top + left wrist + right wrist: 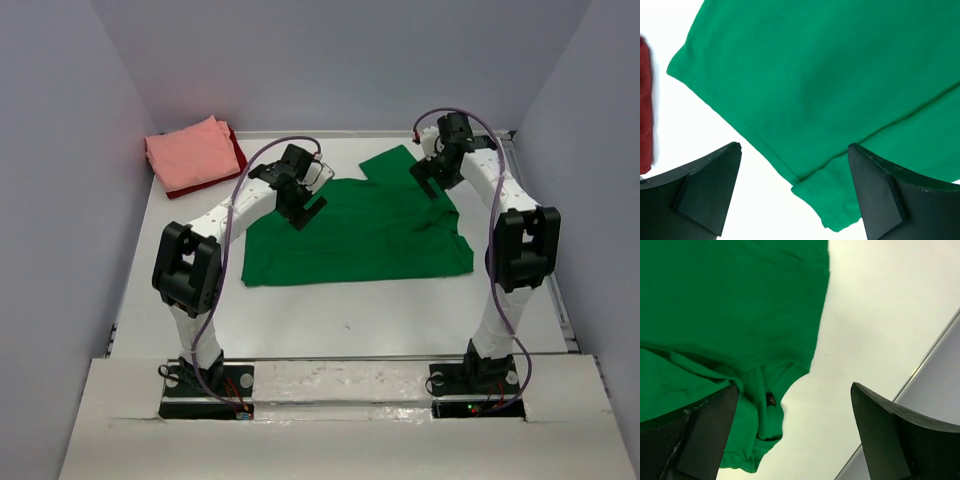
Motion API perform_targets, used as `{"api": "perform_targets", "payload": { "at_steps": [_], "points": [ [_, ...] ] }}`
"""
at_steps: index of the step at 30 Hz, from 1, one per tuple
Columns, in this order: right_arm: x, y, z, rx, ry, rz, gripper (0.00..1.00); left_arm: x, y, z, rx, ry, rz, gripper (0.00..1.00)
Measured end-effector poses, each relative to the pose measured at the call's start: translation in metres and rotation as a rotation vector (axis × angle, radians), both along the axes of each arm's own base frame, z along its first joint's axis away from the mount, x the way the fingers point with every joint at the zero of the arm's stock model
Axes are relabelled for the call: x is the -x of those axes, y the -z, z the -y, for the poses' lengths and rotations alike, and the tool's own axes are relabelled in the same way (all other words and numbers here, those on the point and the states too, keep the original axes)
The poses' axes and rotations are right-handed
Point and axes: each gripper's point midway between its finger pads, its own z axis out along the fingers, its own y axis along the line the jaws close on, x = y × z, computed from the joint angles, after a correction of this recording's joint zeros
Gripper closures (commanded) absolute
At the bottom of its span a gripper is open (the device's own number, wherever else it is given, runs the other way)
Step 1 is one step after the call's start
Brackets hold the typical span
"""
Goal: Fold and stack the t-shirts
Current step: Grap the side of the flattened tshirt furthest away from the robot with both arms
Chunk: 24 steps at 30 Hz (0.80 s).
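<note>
A bright green t-shirt lies spread flat in the middle of the table. A salmon pink t-shirt lies folded at the far left, on top of a dark red one. My left gripper hangs open over the green shirt's far left edge. In the left wrist view the hem end of the green t-shirt lies below, between the spread fingers. My right gripper is open above the shirt's far right part. Its wrist view shows the green t-shirt and the collar with a dark label beside the left finger.
Grey walls close in the table on three sides. A metal rail runs along the table's right edge, close to the right gripper. The dark red t-shirt shows at the left edge of the left wrist view.
</note>
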Motion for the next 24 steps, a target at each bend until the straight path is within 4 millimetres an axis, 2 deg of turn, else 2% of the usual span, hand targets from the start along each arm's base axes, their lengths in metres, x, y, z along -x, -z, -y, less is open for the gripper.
{"api": "perform_targets", "payload": {
  "at_steps": [4, 8, 14, 18, 24],
  "points": [
    [-0.010, -0.016, -0.001, -0.004, 0.000, 0.042, 0.00, -0.004, -0.006, -0.009, 0.004, -0.023, 0.019, 0.01],
    [-0.027, -0.024, -0.011, -0.048, -0.024, 0.093, 0.00, -0.023, -0.021, -0.036, 0.017, -0.107, 0.084, 0.01],
    [-0.057, -0.024, -0.038, -0.169, -0.102, 0.185, 0.00, -0.047, -0.022, -0.077, 0.004, -0.226, 0.141, 0.01],
    [-0.075, -0.015, -0.046, -0.204, -0.112, 0.212, 0.00, -0.058, -0.002, -0.093, -0.009, -0.269, 0.111, 0.01],
    [-0.112, 0.029, -0.038, -0.146, -0.069, 0.233, 0.00, -0.063, 0.037, -0.104, -0.036, -0.296, 0.034, 0.01]
  ]
}}
